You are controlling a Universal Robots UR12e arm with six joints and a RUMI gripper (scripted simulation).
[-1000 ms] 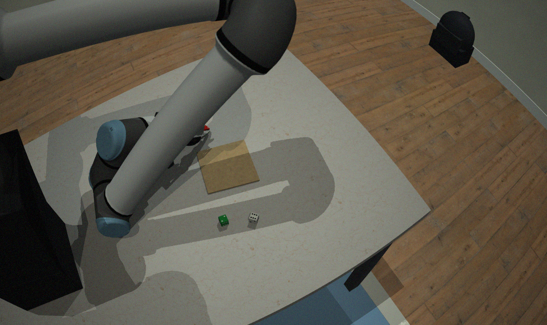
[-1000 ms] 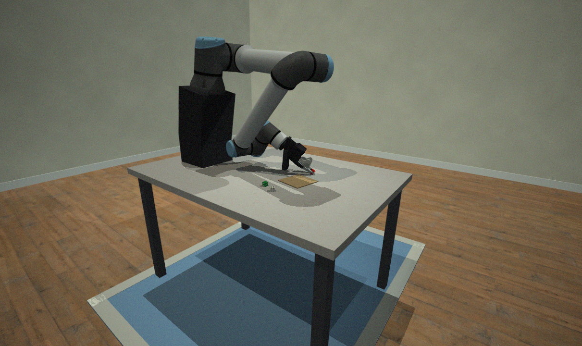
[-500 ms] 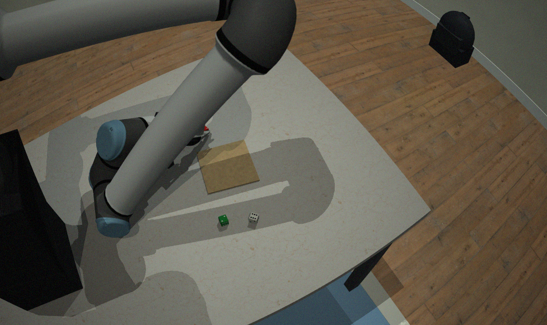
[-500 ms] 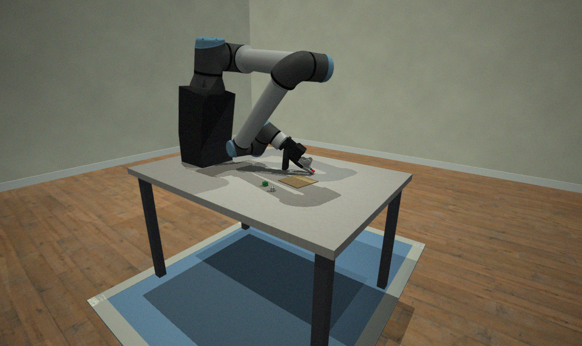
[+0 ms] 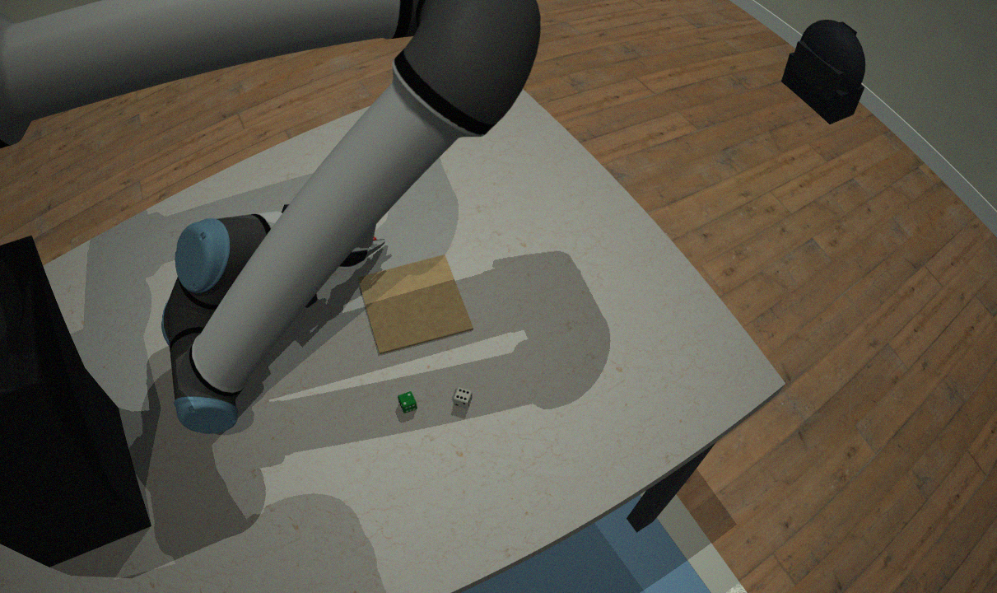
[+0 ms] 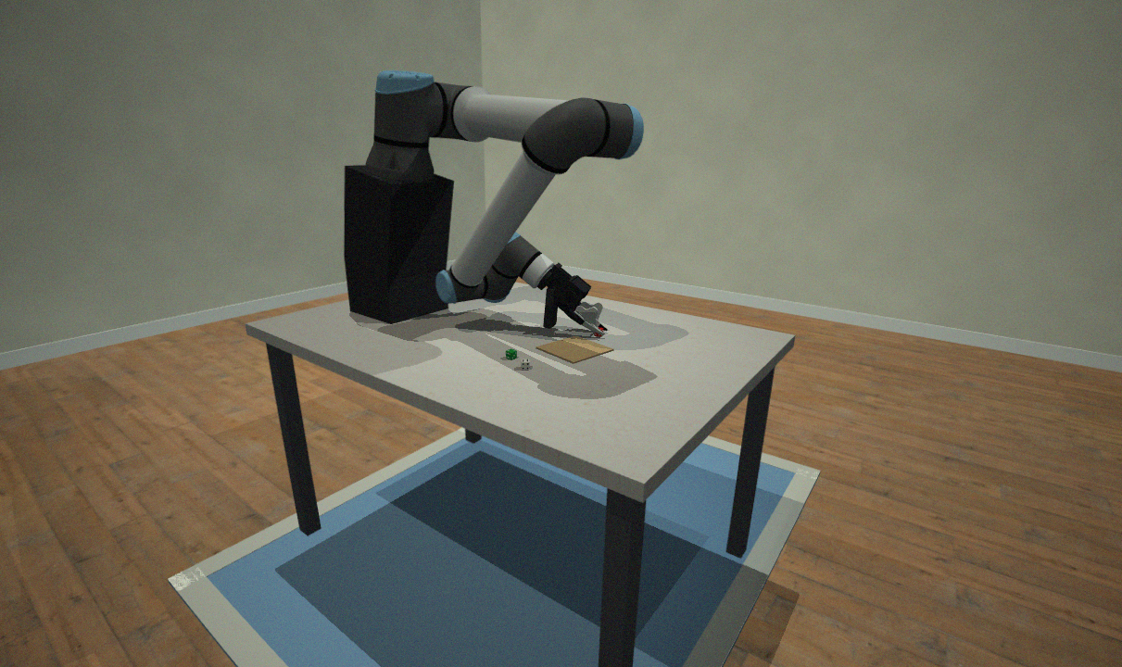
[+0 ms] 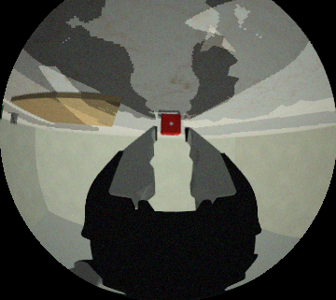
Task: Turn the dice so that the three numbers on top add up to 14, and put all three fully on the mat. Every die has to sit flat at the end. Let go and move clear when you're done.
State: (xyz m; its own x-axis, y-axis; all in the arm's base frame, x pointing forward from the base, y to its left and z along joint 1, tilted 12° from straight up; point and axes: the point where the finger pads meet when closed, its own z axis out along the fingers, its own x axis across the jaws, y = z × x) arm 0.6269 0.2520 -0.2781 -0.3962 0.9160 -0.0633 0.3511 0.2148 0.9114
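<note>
The red die [image 5: 374, 239] [image 6: 597, 334] [image 7: 171, 124] is between my fingertips, with a small gap on each side in the wrist view. Its face towards the wrist camera shows one pip; its top number cannot be read. My gripper [image 5: 380, 244] [image 7: 171, 127] is slightly open and low over the table, slanted, just beyond the mat's back left corner in the top view. The tan mat [image 5: 421, 317] [image 6: 574, 351] [image 7: 70, 110] lies flat. The green die [image 5: 407, 402] [image 6: 510, 354] sits off the mat, apparently 2 up. The white die [image 5: 462, 397] [image 6: 525, 364] sits beside it, 6 up.
The forearm [image 5: 324, 235] [image 6: 506, 203] hangs over the table [image 5: 427, 508] [image 6: 481, 406] and hides most of the gripper in the top view. The black robot pedestal [image 5: 44, 442] [image 6: 394, 248] stands at the table's left side.
</note>
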